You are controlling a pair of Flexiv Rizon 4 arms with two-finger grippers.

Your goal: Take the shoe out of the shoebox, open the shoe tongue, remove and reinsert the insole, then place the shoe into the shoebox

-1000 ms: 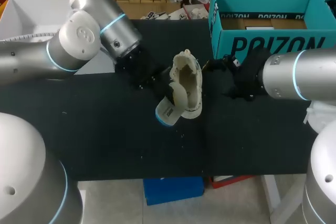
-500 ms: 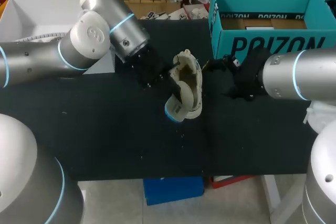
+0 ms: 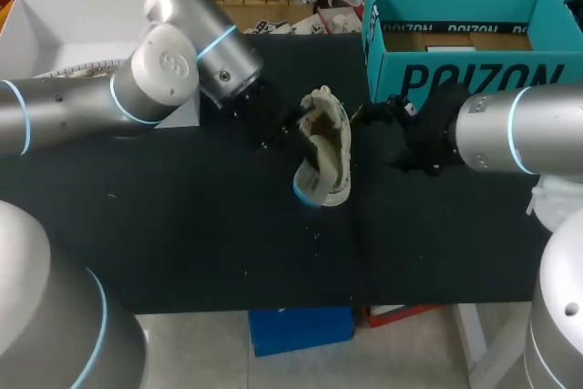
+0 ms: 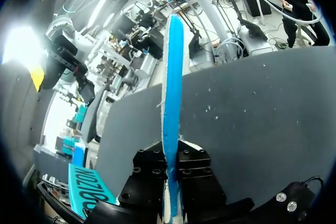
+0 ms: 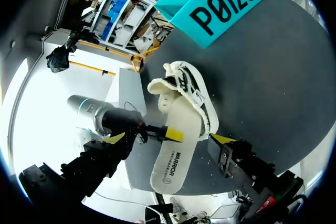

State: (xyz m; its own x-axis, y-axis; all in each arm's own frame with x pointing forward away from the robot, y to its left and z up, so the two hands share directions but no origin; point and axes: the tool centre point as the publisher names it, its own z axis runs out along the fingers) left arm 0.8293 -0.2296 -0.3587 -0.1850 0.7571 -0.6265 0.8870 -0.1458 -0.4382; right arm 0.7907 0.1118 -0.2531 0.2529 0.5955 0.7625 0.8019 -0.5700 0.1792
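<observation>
Right wrist view: L fingers [image 4: 149, 169] clenched on insole [image 4: 172, 103] over black table [image 4: 252, 119]; R fingers [image 5: 222, 139] spread by shoe [image 5: 189, 98].

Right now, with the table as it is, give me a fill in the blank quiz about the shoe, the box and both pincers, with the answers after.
1. The left pincer is shut on the ___.
2. The right pincer stands ___, gripping nothing.
3. The shoe lies on the table, ___ (inside or outside) the teal shoebox.
Missing words: insole; open; outside.
</observation>
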